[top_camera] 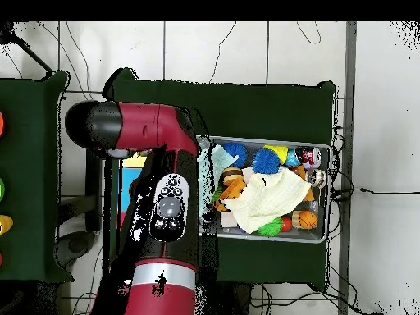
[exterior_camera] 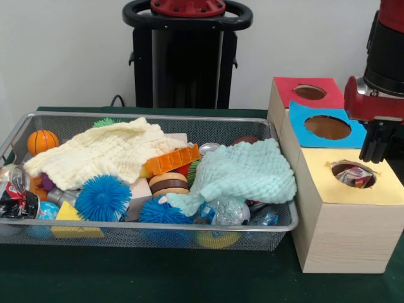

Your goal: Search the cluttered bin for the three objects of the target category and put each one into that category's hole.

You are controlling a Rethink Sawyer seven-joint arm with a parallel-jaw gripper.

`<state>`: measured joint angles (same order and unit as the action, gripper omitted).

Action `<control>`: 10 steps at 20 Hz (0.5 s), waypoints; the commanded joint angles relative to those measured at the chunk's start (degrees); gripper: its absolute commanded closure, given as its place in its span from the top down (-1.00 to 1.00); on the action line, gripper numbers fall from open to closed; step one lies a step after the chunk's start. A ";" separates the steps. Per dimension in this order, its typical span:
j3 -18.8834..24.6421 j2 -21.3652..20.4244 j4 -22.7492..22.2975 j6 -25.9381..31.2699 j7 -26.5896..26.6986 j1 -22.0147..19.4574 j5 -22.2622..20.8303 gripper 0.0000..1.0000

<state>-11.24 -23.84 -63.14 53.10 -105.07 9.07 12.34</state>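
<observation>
Wire bin (exterior_camera: 19, 136) of clutter before you, gripper (exterior_camera: 377, 150) hanging over the yellow-topped box (exterior_camera: 353, 208), jaws pressed together, empty.

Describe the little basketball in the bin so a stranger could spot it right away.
Start at the wire mesh bin on the green table. The basketball sits in its far left corner in the front view, beside the pale yellow cloth: a small orange ball with black seams, smooth unlike the spiky blue balls.

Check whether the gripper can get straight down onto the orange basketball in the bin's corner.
Probably yes: the orange basketball lies uncovered beside the yellow cloth. The gripper hangs over the yellow box, so it must cross the bin first.
</observation>
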 commanded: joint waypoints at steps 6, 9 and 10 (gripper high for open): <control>1.98 1.31 -8.07 3.80 -7.72 -1.44 -1.84 -1.00; 1.76 1.59 -8.16 2.76 -8.17 -1.30 -2.03 -1.00; 1.62 1.70 -8.07 2.63 -8.30 -1.25 -2.14 -1.00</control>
<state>-11.24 -23.68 -64.84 53.10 -105.07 9.07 11.96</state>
